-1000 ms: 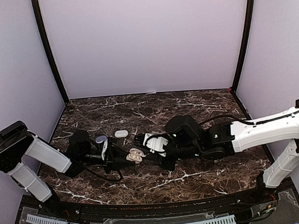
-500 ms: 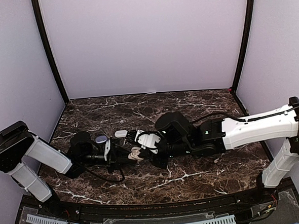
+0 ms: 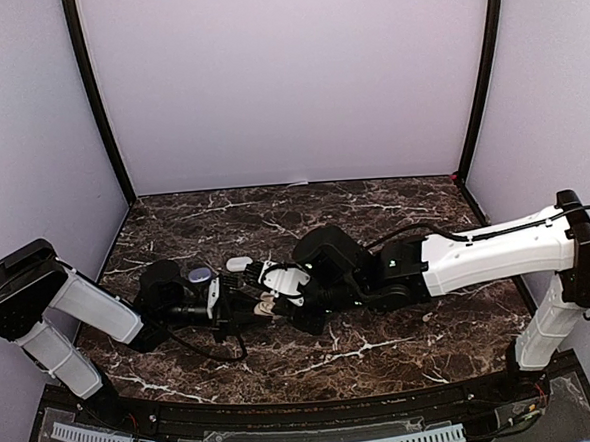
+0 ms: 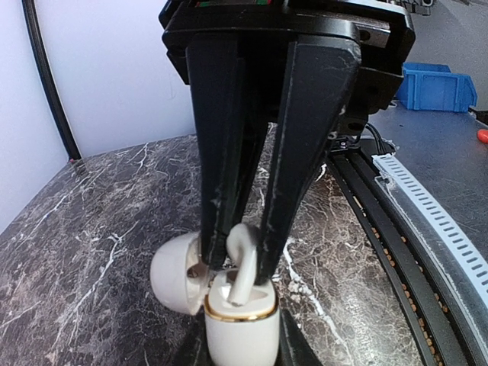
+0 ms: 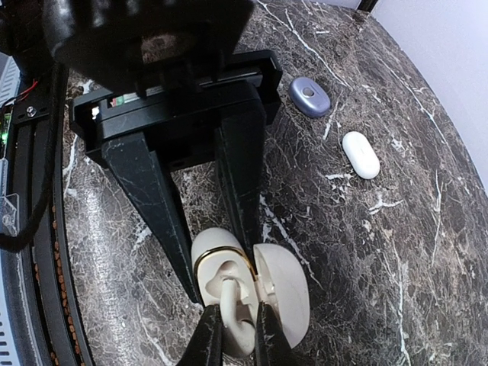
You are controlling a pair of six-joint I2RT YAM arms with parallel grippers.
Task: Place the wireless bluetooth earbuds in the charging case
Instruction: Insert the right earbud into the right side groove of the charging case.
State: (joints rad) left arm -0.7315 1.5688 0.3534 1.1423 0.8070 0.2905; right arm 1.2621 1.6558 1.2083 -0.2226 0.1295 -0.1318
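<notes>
A cream charging case (image 5: 216, 268) with a gold rim stands with its lid (image 5: 288, 296) hinged open. My left gripper (image 5: 218, 267) is shut on the case body, one finger on each side; the case also shows in the left wrist view (image 4: 238, 335). My right gripper (image 5: 232, 341) is shut on a cream earbud (image 5: 233, 316). The earbud's stem (image 4: 242, 268) points down into the case's opening. In the top view both grippers meet at table centre-left, the right gripper (image 3: 273, 298) over the case (image 3: 267, 307).
A small lavender pebble-like piece (image 5: 309, 97) and a white oblong piece (image 5: 361, 155) lie on the dark marble table (image 5: 412, 252) beyond the left gripper; the top view shows them too, the lavender (image 3: 199, 275) and the white (image 3: 240, 264). A cable rail (image 4: 427, 221) runs along the near edge.
My right arm has moved left, bringing the earbud from beside the case to over its opening. My left gripper has kept hold of the case in about the same place.
</notes>
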